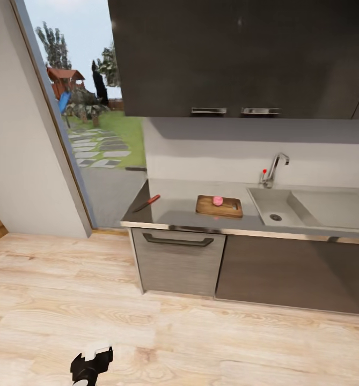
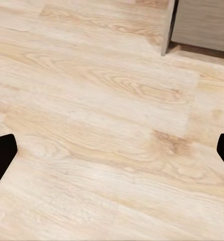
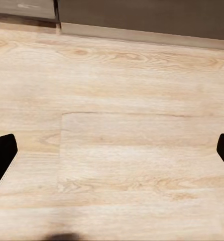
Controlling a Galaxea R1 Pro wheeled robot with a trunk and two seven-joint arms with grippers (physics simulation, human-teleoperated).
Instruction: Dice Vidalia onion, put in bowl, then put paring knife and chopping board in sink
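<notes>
Nearest, the black left gripper [image 1: 92, 364] hangs over the pale wooden floor [image 1: 200, 332], jaws apart and empty; the right's jaws too. Ahead on the light-grey countertop [image 1: 174, 206], the red-handled paring knife [image 1: 146, 203] lies diagonally, left of the brown wooden chopping board [image 1: 219, 206] bearing a pink onion [image 1: 218, 200], so the left arm is likely nearer.

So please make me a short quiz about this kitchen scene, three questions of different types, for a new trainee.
1. True or false: the pink onion lies in the sink.
2. The paring knife lies where?
A. on the chopping board
B. on the countertop, left of the board
C. on the floor
3. Fill in: both wrist views look down at the wooden ____, with the claw fingers of each set wide apart.

Key:
1. False; it rests on the chopping board.
2. B
3. floor; the left claw and right claw are open and hold nothing.
</notes>
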